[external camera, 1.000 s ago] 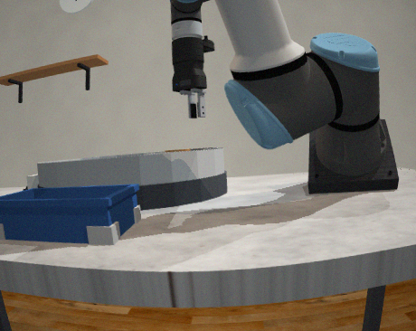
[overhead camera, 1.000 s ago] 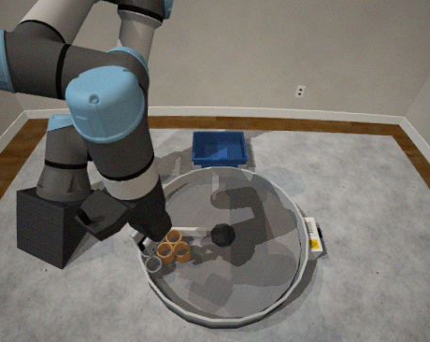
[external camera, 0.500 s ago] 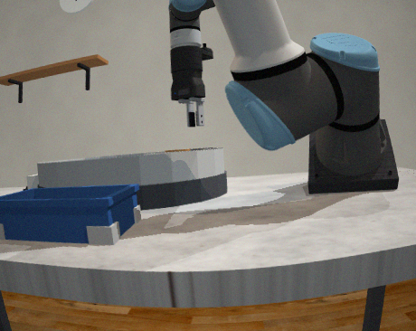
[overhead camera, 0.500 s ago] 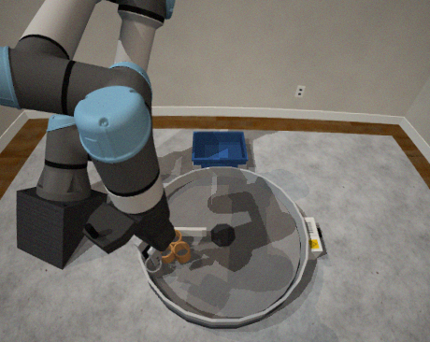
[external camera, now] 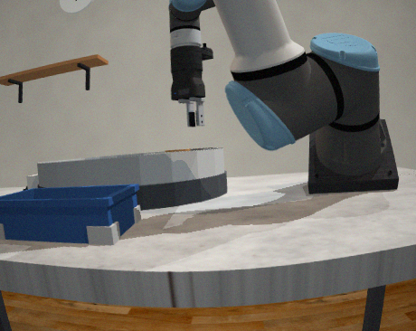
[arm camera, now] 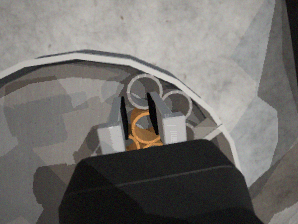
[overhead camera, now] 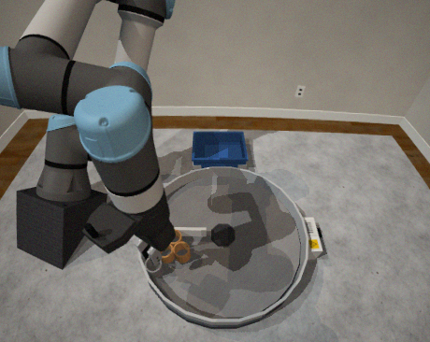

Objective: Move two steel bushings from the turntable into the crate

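Steel bushings sit clustered with orange ones by the turntable rim, on its side toward my base, with the crate at the counter's far edge. My gripper hangs above, partly closed, pinching nothing, narrowed to suit a sleeve.

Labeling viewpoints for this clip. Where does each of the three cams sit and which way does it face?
Top: high, angled down over the turntable toward the blue crate and far wall; shows the arm and its base block.
Exterior: table height beside the crate, looking across at the arm; shows the gripper above the turntable.
Wrist: on the gripper, facing straight down; shows its fingers over orange bushings and steel bushings.
Shared: top and wrist both see the orange bushings.
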Action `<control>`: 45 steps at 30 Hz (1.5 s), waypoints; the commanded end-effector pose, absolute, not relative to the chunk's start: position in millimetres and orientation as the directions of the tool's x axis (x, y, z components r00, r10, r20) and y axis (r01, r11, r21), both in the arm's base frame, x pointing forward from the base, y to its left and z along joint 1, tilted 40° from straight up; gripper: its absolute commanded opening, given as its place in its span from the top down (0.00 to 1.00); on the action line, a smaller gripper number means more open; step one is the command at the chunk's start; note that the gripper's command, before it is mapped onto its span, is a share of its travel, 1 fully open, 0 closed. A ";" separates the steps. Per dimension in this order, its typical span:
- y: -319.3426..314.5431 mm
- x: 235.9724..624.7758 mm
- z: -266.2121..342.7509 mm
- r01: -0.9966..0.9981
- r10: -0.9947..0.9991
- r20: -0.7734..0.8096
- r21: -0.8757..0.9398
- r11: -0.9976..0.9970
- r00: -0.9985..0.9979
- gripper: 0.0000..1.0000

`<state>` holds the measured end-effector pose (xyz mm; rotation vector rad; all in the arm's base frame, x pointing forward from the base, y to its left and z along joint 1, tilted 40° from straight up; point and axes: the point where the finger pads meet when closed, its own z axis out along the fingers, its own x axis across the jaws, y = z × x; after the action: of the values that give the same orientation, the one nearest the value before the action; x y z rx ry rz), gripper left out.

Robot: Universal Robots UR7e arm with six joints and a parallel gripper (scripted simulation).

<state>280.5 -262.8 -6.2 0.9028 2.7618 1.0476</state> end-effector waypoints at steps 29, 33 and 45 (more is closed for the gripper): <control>-263.3 280.5 -6.0 0.505 0.541 0.150 0.621 0.600 -0.828 0.52; -263.3 280.5 -6.0 0.505 0.541 0.150 0.621 0.600 -0.828 0.55; -263.3 280.5 -6.0 0.505 0.541 0.150 0.621 0.600 -0.828 0.55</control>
<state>280.5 -262.8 -6.2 0.9028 2.7618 1.0476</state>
